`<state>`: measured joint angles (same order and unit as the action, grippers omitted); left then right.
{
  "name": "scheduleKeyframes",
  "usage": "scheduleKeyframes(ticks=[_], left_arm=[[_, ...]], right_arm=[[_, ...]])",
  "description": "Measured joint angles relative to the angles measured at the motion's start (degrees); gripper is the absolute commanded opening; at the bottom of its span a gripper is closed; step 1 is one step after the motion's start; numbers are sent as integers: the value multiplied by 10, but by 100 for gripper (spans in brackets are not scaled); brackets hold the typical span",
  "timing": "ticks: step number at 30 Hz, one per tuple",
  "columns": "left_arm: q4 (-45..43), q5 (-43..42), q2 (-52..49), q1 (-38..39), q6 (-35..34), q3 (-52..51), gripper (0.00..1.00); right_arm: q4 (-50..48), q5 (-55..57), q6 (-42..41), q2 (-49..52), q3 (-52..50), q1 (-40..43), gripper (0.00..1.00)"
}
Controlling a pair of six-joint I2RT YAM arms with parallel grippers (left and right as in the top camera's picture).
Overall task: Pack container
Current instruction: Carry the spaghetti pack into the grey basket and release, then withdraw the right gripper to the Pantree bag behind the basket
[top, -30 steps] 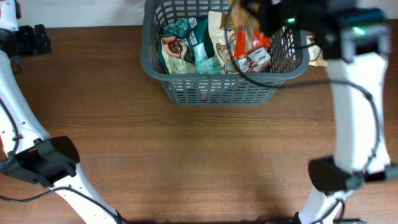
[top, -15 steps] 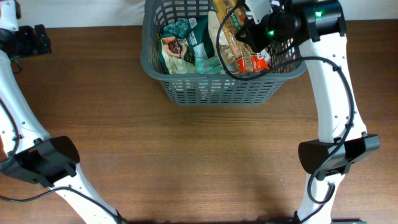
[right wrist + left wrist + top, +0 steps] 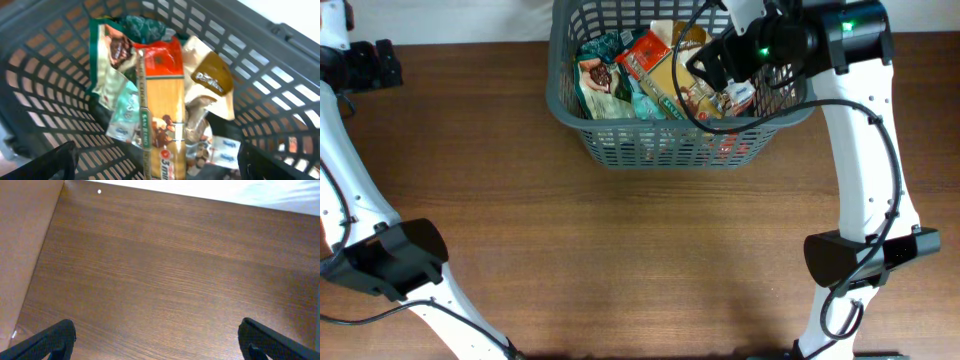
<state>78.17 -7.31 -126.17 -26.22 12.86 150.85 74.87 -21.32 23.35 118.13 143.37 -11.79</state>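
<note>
At upper centre, wooden table (image 3: pixel 620 250) | right gripper (image 3: pixel 157 152) spread empty over container (image 3: pixel 680 150) | orange-yellow packet (image 3: pixel 162 100) atop pouches (image 3: pixel 116 60) | left gripper (image 3: pixel 157 335) spread

**Both arms stretched away from their bases, both grippers wide open**

The left arm (image 3: pixel 348 185) rises from a dark joint at the near left and runs along the left edge of the overhead view to the far corner. There the left gripper (image 3: pixel 157 342) looks downward. In its wrist view the two dark fingertips (image 3: pixel 52 339) sit in the opposite lower corners, far apart, with nothing between them. The right arm (image 3: pixel 865 150) goes from the near right side to the far edge. It bends there to the left at a dark wrist with small green lights. The right gripper (image 3: pixel 160 162) also points down, its fingers (image 3: pixel 45 162) spread equally wide and gripping nothing.
</note>
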Motion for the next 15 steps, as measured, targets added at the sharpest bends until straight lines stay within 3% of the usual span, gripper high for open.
scheduleKeyframes(ticks=[7, 11, 15], left_arm=[[0, 0, 0, 0, 0, 0, 99], [0, 0, 0, 0, 0, 0, 99], [0, 0, 0, 0, 0, 0, 99]], right_arm=[[-16, 146, -54, 0, 1, 4, 99], [-23, 205, -120, -1, 16, 26, 99], [-17, 233, -219, -16, 37, 99, 99]])
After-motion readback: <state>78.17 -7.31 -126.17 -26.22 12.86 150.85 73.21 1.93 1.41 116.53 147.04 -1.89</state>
